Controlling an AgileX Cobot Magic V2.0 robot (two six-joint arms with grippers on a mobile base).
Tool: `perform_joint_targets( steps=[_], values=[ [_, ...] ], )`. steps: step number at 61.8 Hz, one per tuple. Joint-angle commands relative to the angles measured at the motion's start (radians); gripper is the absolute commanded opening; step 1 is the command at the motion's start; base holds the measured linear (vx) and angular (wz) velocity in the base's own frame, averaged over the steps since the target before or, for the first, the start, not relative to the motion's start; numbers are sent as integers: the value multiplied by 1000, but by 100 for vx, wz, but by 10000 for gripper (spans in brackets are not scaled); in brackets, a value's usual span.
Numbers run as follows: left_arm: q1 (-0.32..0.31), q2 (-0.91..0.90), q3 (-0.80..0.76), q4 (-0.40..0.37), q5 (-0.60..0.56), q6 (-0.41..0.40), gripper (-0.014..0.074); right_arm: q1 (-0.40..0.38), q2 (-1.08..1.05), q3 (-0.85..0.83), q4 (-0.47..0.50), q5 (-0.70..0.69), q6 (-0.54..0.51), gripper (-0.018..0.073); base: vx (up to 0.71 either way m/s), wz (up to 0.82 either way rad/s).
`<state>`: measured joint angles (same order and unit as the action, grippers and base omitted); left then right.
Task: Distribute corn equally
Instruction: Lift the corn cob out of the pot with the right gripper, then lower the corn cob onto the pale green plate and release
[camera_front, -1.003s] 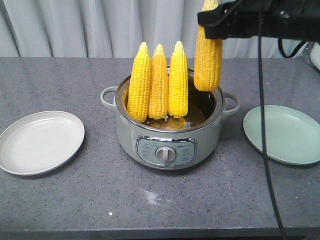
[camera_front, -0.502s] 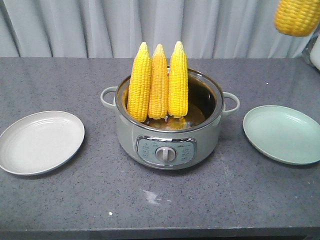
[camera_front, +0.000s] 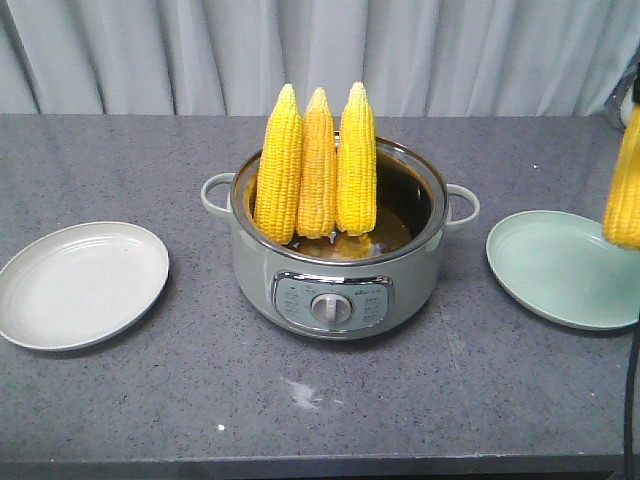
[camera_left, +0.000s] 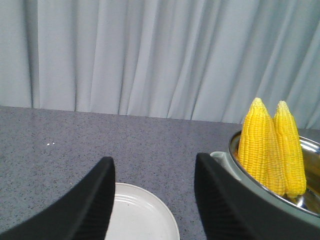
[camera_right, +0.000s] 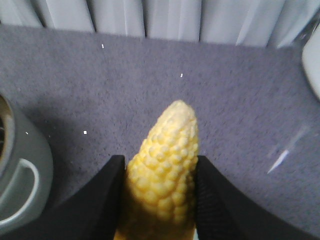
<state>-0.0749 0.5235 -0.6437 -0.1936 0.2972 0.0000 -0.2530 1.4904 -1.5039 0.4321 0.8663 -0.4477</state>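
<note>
Three cobs of corn (camera_front: 317, 165) stand upright, tips up, in the cooking pot (camera_front: 335, 270) at the table's middle. A fourth cob (camera_front: 625, 190) hangs upright at the right edge of the front view, over the far side of the pale green plate (camera_front: 560, 265). My right gripper (camera_right: 160, 162) is shut on this cob (camera_right: 165, 160), one black finger on each side. My left gripper (camera_left: 155, 200) is open and holds nothing. It hovers on the near side of the white plate (camera_left: 142, 217), left of the pot, where two cobs (camera_left: 260, 145) show.
The white plate (camera_front: 80, 283) lies left of the pot and the green one to its right, both bare. The pot's side handle (camera_right: 20, 187) is at the left of the right wrist view. A curtain hangs behind the table. A black cable (camera_front: 632, 400) runs down the right edge.
The held cob has travelled from above the pot's right rim, up and to the right, then down to hang over the green plate. The three cobs in the pot have not moved.
</note>
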Motion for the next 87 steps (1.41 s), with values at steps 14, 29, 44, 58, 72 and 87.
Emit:
perform_joint_targets(
  steps=[14,29,44,58,72,87],
  values=[
    [1,10,-34,-13,-67,0,358,-6,199,-26,25,-65,-5,-4,0,0],
    [1,10,-34,-13,-67,0,358,-6,266,-26,25,-62,-23,17,0,0],
    [1,10,-34,-13,-67,0,358,-6,275,-27,25,-58,-51,159,0,0],
    [1,10,-34,-13,-67,0,358,-6,275,-27,23,-57,-60,384,0,0],
    [1,10,-34,-13,-67,0,358,-6,275,-27,14,-52,-58,463,0,0],
    [1,10,-34,-13,-67,0,358,-6,275,-27,14,-28,-56,463,0,0]
  ],
)
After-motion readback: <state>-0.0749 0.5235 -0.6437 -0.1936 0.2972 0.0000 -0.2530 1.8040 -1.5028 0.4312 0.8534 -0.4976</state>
